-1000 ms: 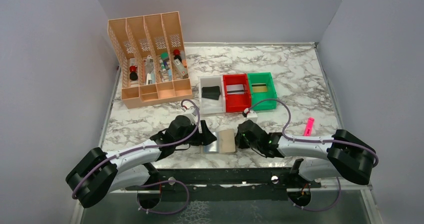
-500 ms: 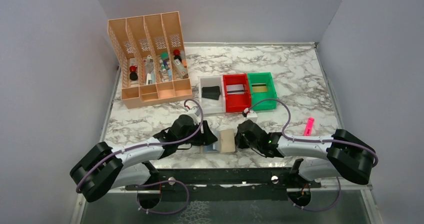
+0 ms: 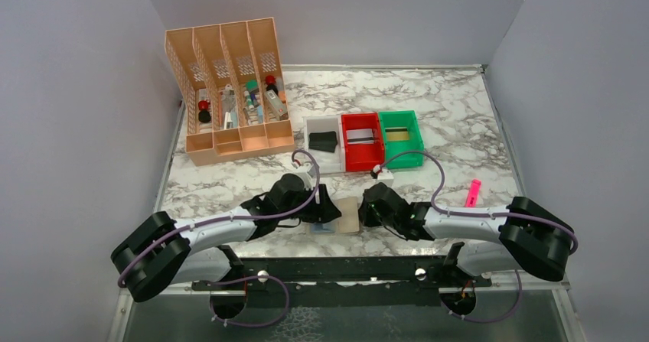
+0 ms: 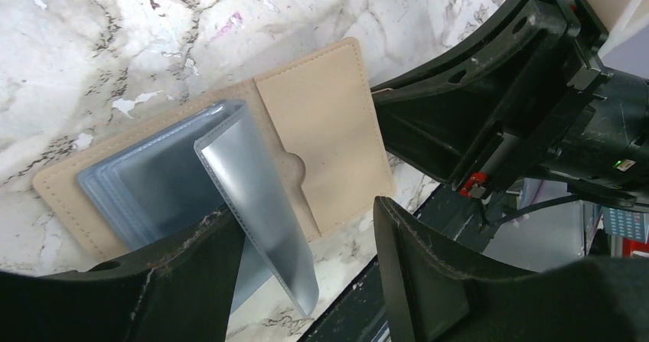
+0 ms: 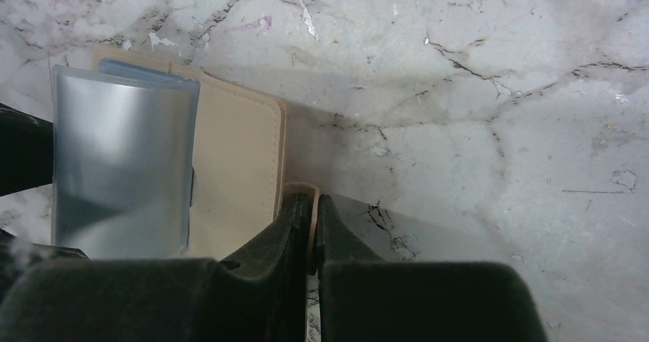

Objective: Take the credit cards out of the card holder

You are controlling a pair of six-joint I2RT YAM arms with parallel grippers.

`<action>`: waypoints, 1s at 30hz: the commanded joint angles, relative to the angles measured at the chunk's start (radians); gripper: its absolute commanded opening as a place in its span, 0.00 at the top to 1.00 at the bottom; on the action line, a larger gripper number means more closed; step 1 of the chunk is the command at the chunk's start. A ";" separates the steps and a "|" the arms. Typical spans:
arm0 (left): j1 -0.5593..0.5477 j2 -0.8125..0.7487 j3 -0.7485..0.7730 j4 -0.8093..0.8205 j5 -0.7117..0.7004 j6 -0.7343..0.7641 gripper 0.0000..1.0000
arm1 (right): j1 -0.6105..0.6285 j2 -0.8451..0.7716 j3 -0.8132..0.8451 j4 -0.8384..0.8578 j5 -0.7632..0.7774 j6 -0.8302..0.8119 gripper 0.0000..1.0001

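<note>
Both claws are engaging: left claw (image 4: 302, 227), open, is closing in astride the silvery sleeve (image 4: 252, 189); right claw (image 5: 314, 204) is clamping the card holder (image 4: 321, 128), readying extraction.

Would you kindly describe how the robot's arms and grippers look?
The left arm and right arm have pale grey links between bulky black joints, each with a purple cable. The left gripper and right gripper are black with wedge-shaped fingers; the right arm shows a green light.

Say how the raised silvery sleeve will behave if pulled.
The sleeve stands flat and unbowed, so probably fairly stiff. Its glossy sheen suggests slippery. It seems attached to the card holder, which may lift too.
</note>
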 commanded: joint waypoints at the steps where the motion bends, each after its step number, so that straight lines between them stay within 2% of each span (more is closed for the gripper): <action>1: -0.022 0.038 0.045 0.062 0.032 0.019 0.36 | -0.004 0.026 -0.019 -0.049 -0.030 0.019 0.91; 7: -0.085 0.176 0.117 0.117 0.036 0.023 0.38 | -0.004 -0.009 -0.037 -0.067 0.003 0.081 0.83; 10: -0.119 0.237 0.150 0.122 -0.008 0.017 0.42 | -0.004 -0.041 -0.049 -0.084 0.024 0.101 0.77; 14: -0.128 0.271 0.153 0.124 -0.066 -0.004 0.46 | -0.004 -0.105 -0.078 -0.104 0.035 0.104 0.67; 18: -0.129 0.291 0.154 0.123 -0.065 -0.006 0.47 | -0.004 -0.190 -0.096 -0.161 0.078 0.125 0.62; 23: -0.135 0.318 0.157 0.123 -0.073 -0.014 0.55 | -0.004 -0.285 -0.082 -0.243 0.125 0.135 0.63; 25: -0.136 0.322 0.167 0.121 -0.052 -0.008 0.60 | -0.004 -0.319 -0.074 -0.251 0.113 0.110 0.68; 28: -0.141 0.294 0.173 0.120 -0.042 0.003 0.72 | -0.004 -0.368 -0.064 -0.213 0.035 0.047 0.77; 30: -0.141 0.264 0.165 0.117 -0.068 0.007 0.75 | -0.004 -0.386 -0.066 -0.147 -0.049 -0.009 0.79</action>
